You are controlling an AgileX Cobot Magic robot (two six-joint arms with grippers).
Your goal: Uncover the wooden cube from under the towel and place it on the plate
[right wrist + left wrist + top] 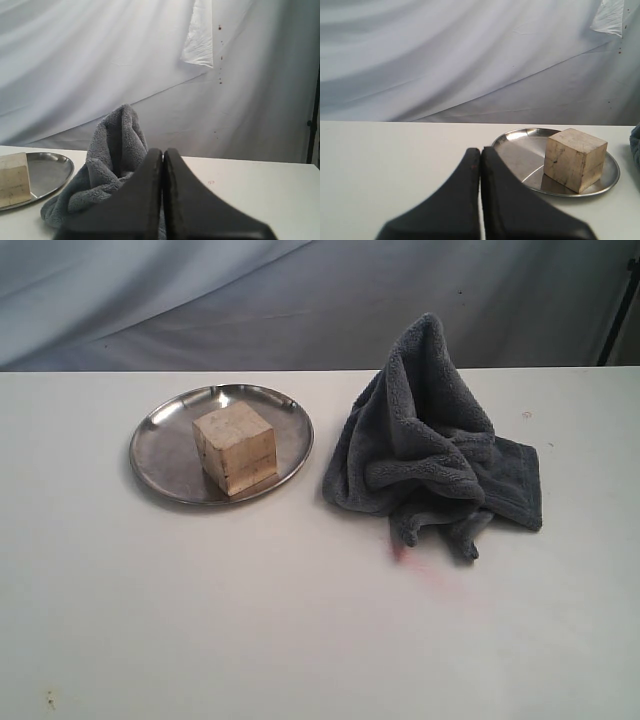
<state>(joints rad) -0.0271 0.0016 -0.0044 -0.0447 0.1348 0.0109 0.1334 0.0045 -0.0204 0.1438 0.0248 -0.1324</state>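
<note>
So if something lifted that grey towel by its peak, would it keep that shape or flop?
Probably flop: the towel lies in soft crumpled folds, so it would likely hang loose once lifted. Its thick fluffy pile suggests it is easy to pinch and not slippery. Pushed, it would likely bunch up rather than slide across the table.

Pale beige wooden cube [235, 448] with darker brown knots and a faint seam line. Shiny silver plate [160, 455]. Dark blue-grey towel [425, 440]. Off-white tabletop [300, 630], with a faint pink smear [405, 555] nearer its right edge. Pale grey backdrop [250, 300]. Left gripper [480, 155] and right gripper [162, 155], both matte black.
</note>
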